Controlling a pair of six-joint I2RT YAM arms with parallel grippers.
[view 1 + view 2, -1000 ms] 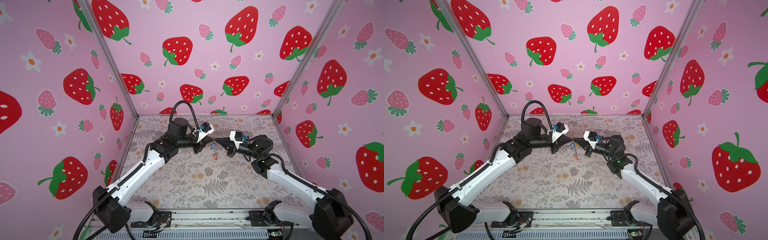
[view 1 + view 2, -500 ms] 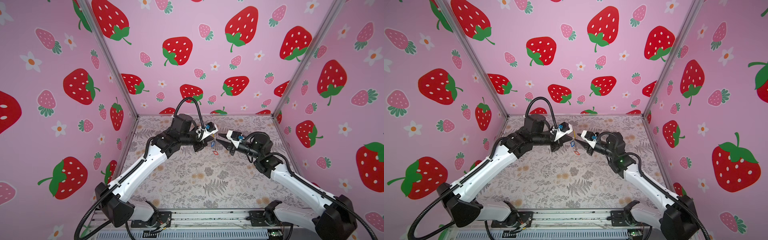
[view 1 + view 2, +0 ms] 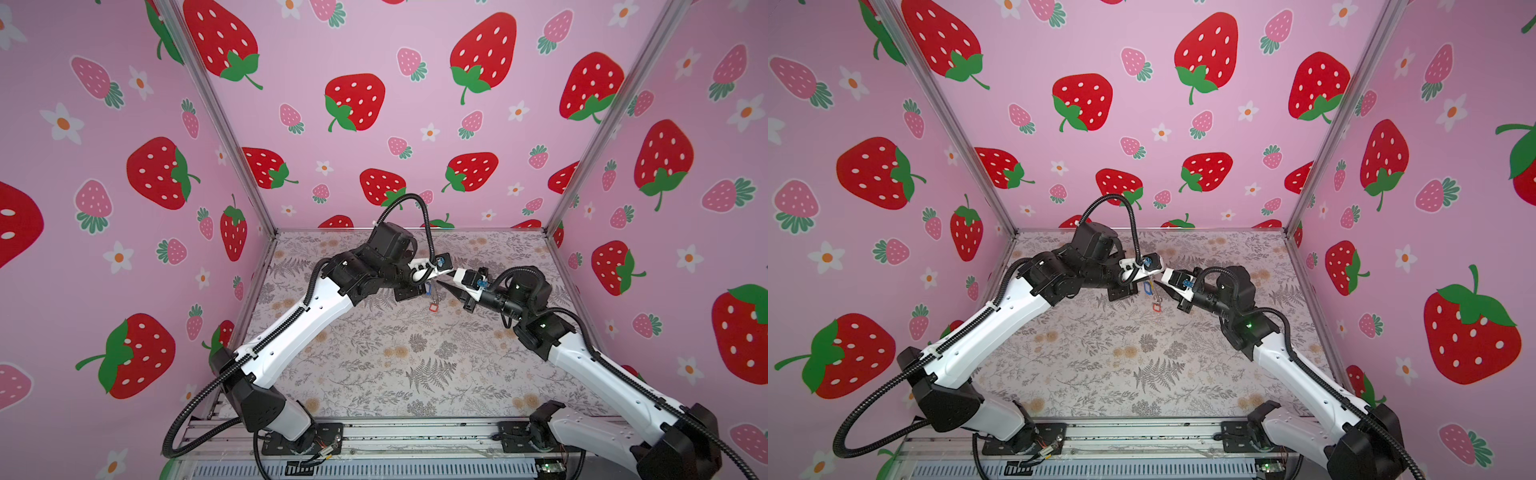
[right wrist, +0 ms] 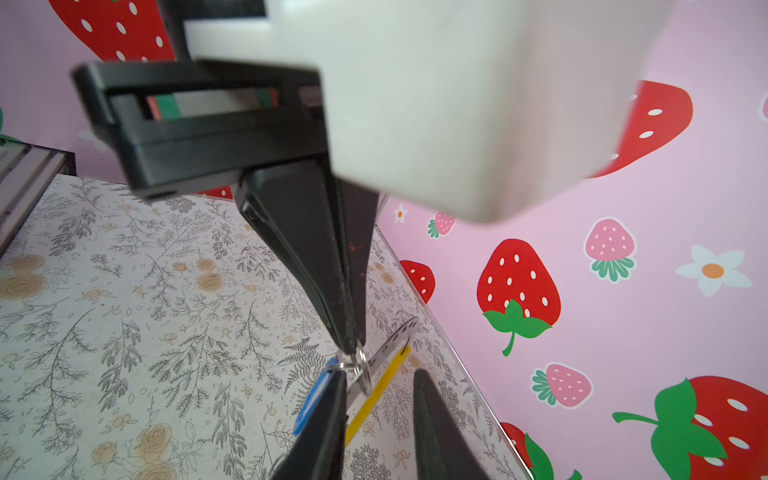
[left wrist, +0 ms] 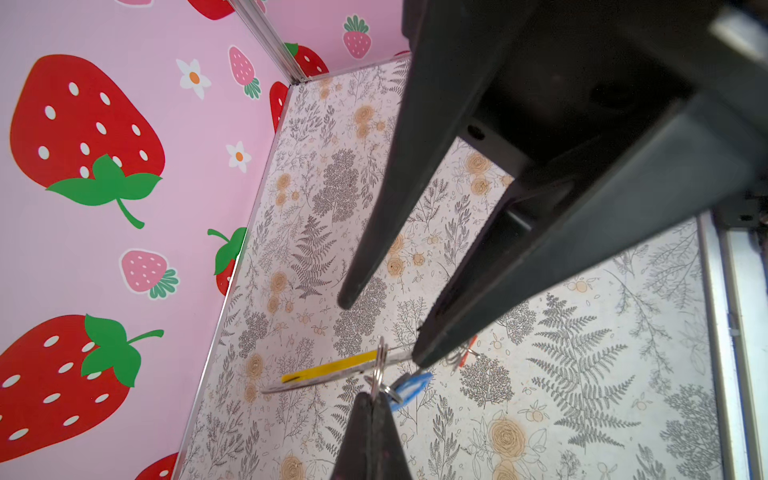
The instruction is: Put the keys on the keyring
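Yellow marks a plastic key tag beside a thin grey key. The left wrist view shows it edge-on, raised above the floral-printed worktop (image 3: 374,353). It sits between the two grippers, near the back middle of the pink strawberry-patterned enclosure (image 3: 374,50).

The left gripper (image 4: 353,343) has its black fingers (image 5: 370,432) pressed together on a small silver split ring (image 5: 376,372). That ring is the keyring, just beside the yellow tag. The blue plastic key tag (image 5: 411,386) hangs at that ring, right next to the left fingertips.

The right gripper (image 5: 382,328) has its black fingers (image 4: 432,432) spread apart, gripping nothing. In the right wrist view the yellow tag runs through the gap between them. In the left wrist view one fingertip sits at the end of the grey key and the other stands clear of it.

In both top views the red-framed key tag with a white label (image 3: 433,307) (image 3: 1156,307) dangles lowest under the meeting grippers, off the worktop. It hangs on a thin metal piece too small to identify. In the left wrist view only a sliver of its red shows past the right finger.
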